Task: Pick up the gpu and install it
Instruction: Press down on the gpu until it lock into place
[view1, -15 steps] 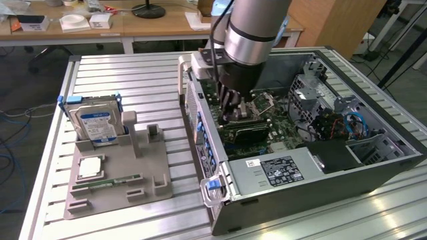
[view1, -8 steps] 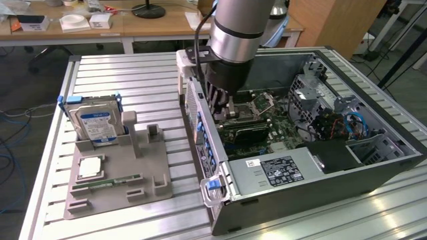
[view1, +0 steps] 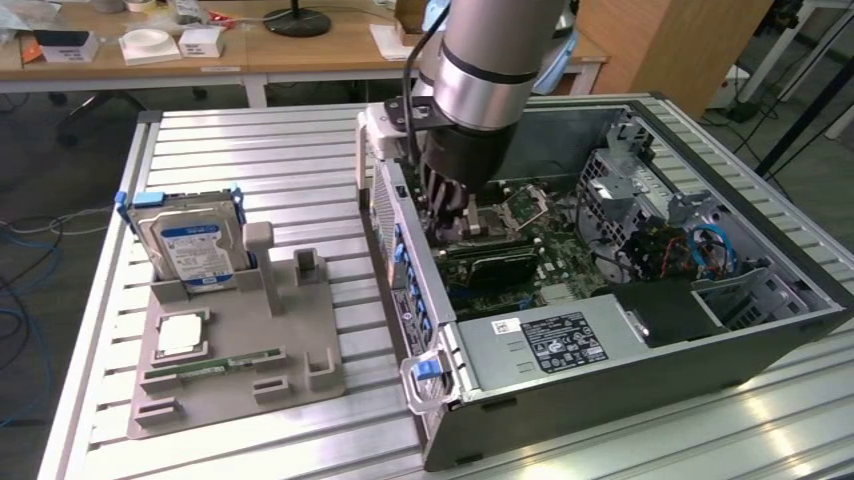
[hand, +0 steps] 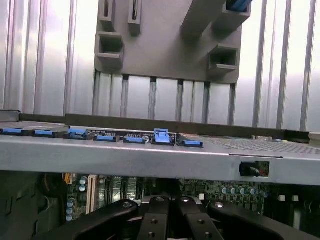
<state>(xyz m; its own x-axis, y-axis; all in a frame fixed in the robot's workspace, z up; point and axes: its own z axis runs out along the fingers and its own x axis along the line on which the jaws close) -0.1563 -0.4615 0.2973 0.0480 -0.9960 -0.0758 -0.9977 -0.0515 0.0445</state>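
**Gripper down inside the case, gpu beneath it**

Black finger links of the gripper sit closest in the wrist view, drawn together, clenched, with the tips themselves cut off at the picture's edge. Whether they are pinching anything I can't make out. Just past them runs the grey edge of the computer case, lined with a row of blue clips.

Over to the exterior view: the arm reaches straight down into the open case, and the gripper is low over the motherboard. The gpu is right below it, a dark slab with a strip of green board along its edge. Its long axis runs across the motherboard from the exterior view's left to the right. The end toward the case wall is hidden behind the gripper, so the bracket can't be seen.

Writing? The power supply carries a black label with white print and a white barcode sticker beside it, neither readable. The hard drive stands upright in the grey holder on the slatted table, well apart from the case; its blue-and-white label is also too small to read. A memory stick stands on its long edge in the holder, with a silver square chip near it.
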